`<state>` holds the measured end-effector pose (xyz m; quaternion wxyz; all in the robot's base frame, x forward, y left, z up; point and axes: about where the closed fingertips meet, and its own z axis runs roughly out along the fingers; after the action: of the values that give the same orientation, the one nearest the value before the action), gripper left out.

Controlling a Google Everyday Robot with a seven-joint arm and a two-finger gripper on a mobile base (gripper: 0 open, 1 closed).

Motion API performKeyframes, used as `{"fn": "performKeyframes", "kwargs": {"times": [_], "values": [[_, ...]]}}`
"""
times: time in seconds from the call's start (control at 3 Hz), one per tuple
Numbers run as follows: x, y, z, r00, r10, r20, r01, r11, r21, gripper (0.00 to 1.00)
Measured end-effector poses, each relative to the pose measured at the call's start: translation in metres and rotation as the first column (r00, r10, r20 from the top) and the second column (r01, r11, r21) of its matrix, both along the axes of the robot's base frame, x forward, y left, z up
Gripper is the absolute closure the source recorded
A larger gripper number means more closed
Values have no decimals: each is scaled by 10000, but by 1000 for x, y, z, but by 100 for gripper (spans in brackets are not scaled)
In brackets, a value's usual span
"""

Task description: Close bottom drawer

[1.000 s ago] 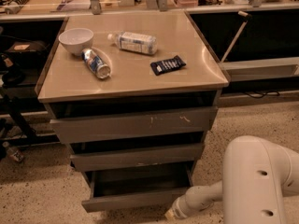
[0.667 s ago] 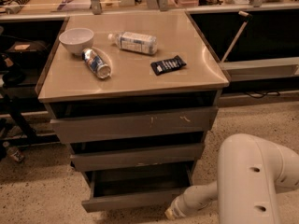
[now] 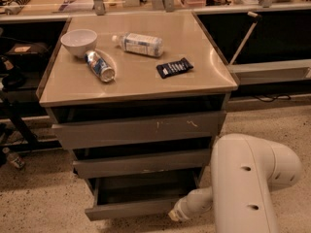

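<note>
The bottom drawer (image 3: 133, 208) is the narrowest of three grey drawers in the cabinet. It stands pulled out, and its deep tray (image 3: 146, 188) shows dark and open from above. Its plain front panel faces the floor side at the bottom of the view. My gripper (image 3: 177, 213) is at the end of the white arm (image 3: 252, 183), low at the right end of the drawer's front panel and right against it. The arm's big white elbow fills the lower right corner.
Above are the mid-width drawer (image 3: 141, 163) and the widest drawer (image 3: 138, 129) with pale scratches, both slightly out. On the cabinet top (image 3: 204, 81) lie a white bowl (image 3: 78, 41), a can (image 3: 100, 66), a plastic bottle (image 3: 139, 44) and a dark packet (image 3: 174, 67). Speckled floor (image 3: 43, 198) lies around.
The arm's white elbow has shifted a little to the left, and the gripper end has edged left along the drawer front. The bottom drawer looks about as far out as before.
</note>
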<state>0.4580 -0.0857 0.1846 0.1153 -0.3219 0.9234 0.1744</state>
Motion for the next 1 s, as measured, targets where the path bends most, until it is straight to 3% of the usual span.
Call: {"fn": "performKeyframes", "kwargs": {"times": [0.67,1.0], "values": [[36,11,6,9985,261,481,-253,9995,-169,100],[37,11,6,9985,257,489,-249,9995,-168,81]]}}
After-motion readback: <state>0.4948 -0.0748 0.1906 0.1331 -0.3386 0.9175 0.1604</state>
